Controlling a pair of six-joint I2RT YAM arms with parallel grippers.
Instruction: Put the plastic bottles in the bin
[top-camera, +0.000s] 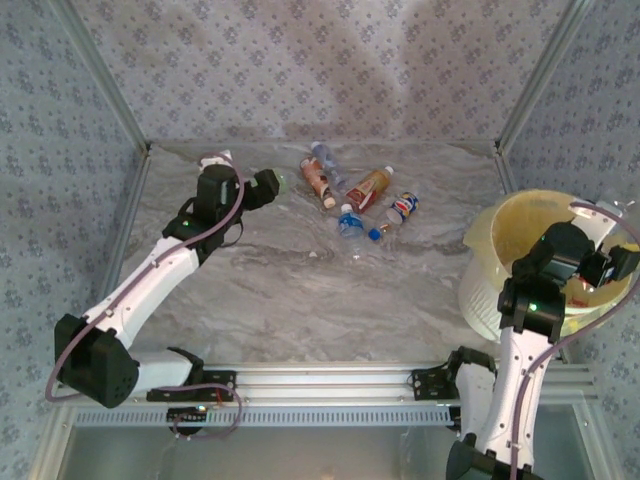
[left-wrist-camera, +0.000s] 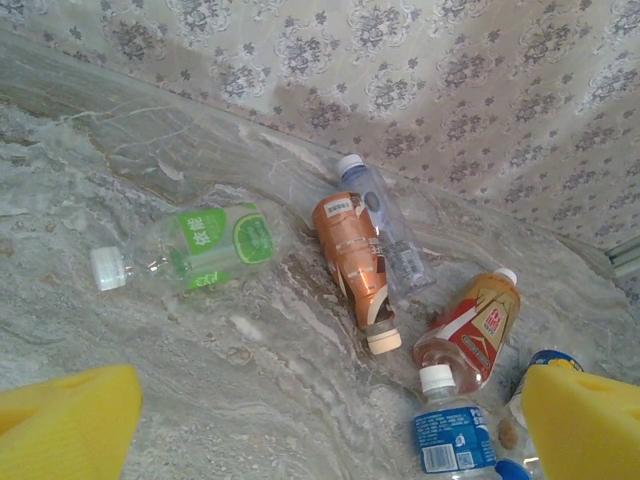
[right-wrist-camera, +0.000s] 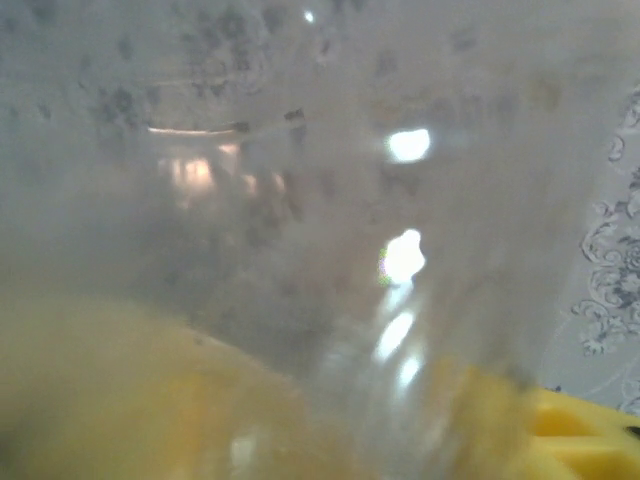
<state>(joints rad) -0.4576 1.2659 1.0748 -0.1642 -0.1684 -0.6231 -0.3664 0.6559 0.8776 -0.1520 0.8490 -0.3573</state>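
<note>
Your left gripper (left-wrist-camera: 320, 445) stands wide apart, its yellow fingers (left-wrist-camera: 60, 420) at the bottom corners of the wrist view, above the table (left-wrist-camera: 250, 400). Beyond it a green-labelled bottle (left-wrist-camera: 205, 250) lies left of centre. An orange bottle (left-wrist-camera: 350, 255), a red-labelled bottle (left-wrist-camera: 475, 330) and a blue-labelled bottle (left-wrist-camera: 450, 430) lie to the right. Your right gripper (top-camera: 614, 263) hangs over the bin (top-camera: 500, 215) at the right edge of the top view. A clear bottle (right-wrist-camera: 300, 250) blurs against its camera, and you cannot tell whether it is clamped.
</note>
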